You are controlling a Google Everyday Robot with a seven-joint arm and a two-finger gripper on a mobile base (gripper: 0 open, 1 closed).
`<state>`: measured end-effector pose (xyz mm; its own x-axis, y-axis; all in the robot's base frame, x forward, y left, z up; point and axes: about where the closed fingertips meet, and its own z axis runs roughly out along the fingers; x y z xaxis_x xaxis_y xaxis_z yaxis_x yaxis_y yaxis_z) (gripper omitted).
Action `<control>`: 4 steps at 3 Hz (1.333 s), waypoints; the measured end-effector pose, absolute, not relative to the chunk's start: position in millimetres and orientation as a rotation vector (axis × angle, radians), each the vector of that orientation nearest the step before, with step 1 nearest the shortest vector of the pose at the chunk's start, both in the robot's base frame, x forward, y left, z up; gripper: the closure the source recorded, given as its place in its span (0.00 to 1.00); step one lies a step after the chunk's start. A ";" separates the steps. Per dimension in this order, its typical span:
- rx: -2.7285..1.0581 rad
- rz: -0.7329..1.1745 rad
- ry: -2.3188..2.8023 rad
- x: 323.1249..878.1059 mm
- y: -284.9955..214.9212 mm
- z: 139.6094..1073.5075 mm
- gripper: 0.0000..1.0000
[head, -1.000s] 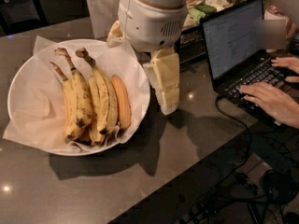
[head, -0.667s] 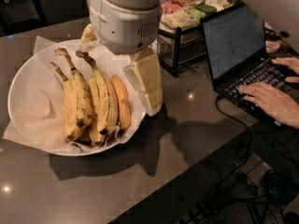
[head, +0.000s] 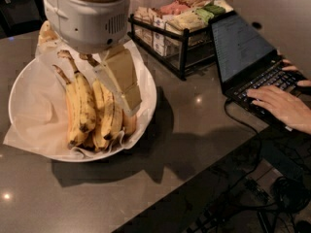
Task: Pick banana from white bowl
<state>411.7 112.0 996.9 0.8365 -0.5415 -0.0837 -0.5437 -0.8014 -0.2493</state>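
The white bowl point(head: 19, 81), lined with crinkled off-white paper, sits on the dark counter at the left. Several speckled yellow bananas lie in it side by side, stems pointing away. The longest, with a dark stem point(head: 79, 106), lies at the left of the bunch. A smooth orange-toned banana point(head: 129, 124) shows only at its near end, at the right of the bunch. My gripper point(head: 127, 101) hangs from the large white wrist housing point(head: 87, 18). It is over the right side of the bunch, low and close to the bananas, and holds nothing I can see.
A black wire rack point(head: 182, 42) of snack packets stands behind the bowl to the right. An open laptop point(head: 245, 52) with a person's hand point(head: 282, 106) on its keys is at the far right. The counter's front edge runs diagonally, with cables point(head: 252, 193) on the floor below.
My gripper has moved left, from beside the bowl's right rim to over the bananas inside it, and sits at about the same height.
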 end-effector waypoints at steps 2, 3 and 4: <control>-2.677 -0.019 0.782 411.6 116.5 1009.1 0.00; -2.676 0.032 0.674 416.3 127.2 1004.7 0.00; -2.674 0.058 0.581 415.0 139.9 1003.9 0.00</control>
<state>415.0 139.9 1003.9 0.9126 -0.3898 -0.1233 -0.4064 -0.8326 -0.3762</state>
